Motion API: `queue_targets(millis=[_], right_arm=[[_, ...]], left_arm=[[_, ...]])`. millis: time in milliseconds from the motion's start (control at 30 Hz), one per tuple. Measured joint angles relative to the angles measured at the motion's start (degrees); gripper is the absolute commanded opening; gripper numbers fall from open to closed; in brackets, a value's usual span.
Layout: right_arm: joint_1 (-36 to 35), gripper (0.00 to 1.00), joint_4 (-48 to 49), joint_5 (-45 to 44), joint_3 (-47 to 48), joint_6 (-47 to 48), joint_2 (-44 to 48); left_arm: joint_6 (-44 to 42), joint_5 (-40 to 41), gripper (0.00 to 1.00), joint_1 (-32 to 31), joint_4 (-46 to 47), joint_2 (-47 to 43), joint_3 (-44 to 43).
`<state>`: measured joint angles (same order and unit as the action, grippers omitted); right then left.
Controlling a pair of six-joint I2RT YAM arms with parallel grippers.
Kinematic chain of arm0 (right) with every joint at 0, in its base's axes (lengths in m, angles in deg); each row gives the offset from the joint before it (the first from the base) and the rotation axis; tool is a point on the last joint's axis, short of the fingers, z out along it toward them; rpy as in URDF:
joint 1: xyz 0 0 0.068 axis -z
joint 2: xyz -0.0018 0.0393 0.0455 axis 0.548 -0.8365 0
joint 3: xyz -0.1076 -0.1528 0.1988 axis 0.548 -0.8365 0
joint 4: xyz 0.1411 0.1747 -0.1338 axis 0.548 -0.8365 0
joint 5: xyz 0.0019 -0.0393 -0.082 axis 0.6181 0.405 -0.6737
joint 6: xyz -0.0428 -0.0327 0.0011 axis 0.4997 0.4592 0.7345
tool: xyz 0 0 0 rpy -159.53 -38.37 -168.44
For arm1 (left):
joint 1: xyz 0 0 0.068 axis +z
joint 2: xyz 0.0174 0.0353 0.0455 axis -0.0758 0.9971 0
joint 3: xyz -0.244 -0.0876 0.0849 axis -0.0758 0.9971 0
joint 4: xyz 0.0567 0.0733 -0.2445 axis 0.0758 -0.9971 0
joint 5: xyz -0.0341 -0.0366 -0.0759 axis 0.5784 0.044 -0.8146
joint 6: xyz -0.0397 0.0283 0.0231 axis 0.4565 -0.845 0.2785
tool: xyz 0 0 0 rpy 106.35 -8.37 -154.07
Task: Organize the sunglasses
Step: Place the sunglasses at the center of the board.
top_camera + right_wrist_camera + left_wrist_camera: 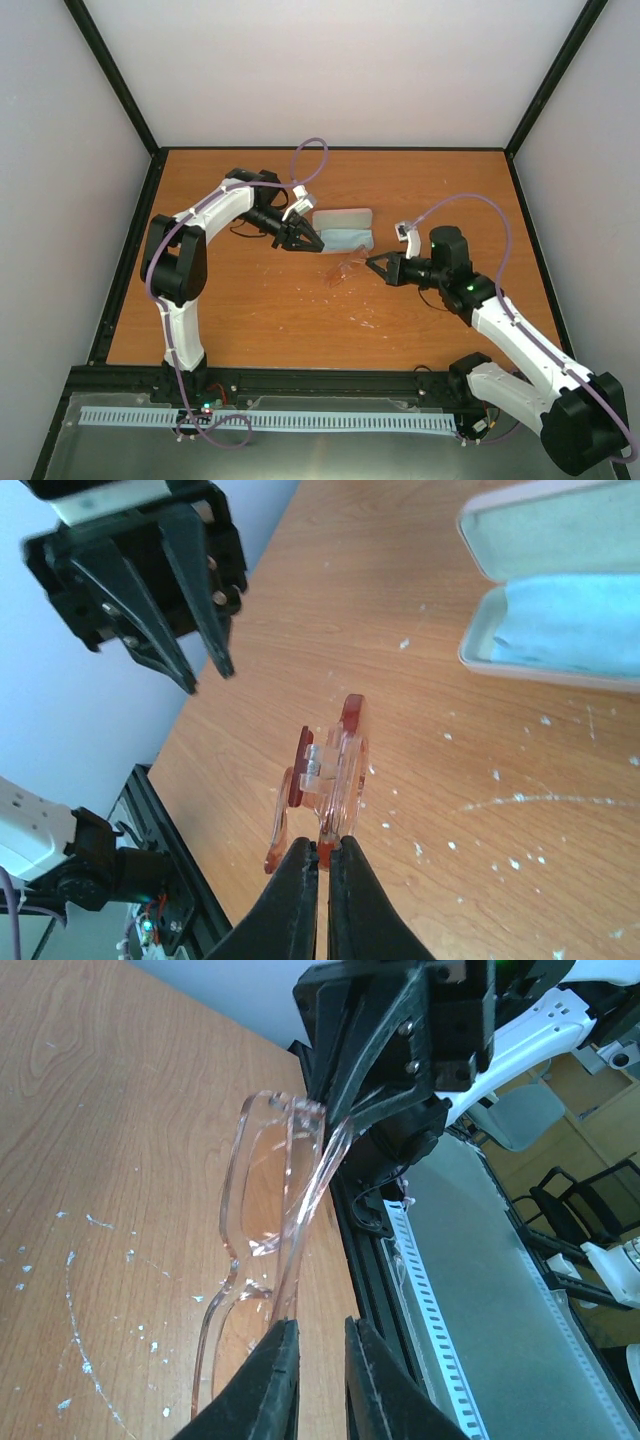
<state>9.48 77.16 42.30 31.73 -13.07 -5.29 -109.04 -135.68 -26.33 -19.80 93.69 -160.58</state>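
The sunglasses have amber lenses and a thin clear frame. My right gripper is shut on one end of them and holds them well above the wooden table, right of centre. In the right wrist view the folded sunglasses stick out from between the jaws of the right gripper. My left gripper is nearly shut and empty, a short way to the left of the sunglasses; it also shows in the right wrist view. In the left wrist view the sunglasses lie just ahead of the left gripper.
An open pink case lies behind the grippers with a light blue cloth in its lower half; both the case and the cloth show in the right wrist view. White walls enclose the table. A black rail runs along the near edge.
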Motion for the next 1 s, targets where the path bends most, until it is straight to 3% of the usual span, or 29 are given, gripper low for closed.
queue_targets(millis=[433,1000], right_arm=[[1.4,0.03,8.0,-1.8,-11.0,-5.1,0.0],[1.9,0.03,12.2,-2.3,-15.4,-6.4,-13.3]], left_arm=[[-0.6,1.9,0.14,0.0,0.0,0.0,1.0],[-1.5,4.5,0.15,0.9,0.0,0.0,2.5]])
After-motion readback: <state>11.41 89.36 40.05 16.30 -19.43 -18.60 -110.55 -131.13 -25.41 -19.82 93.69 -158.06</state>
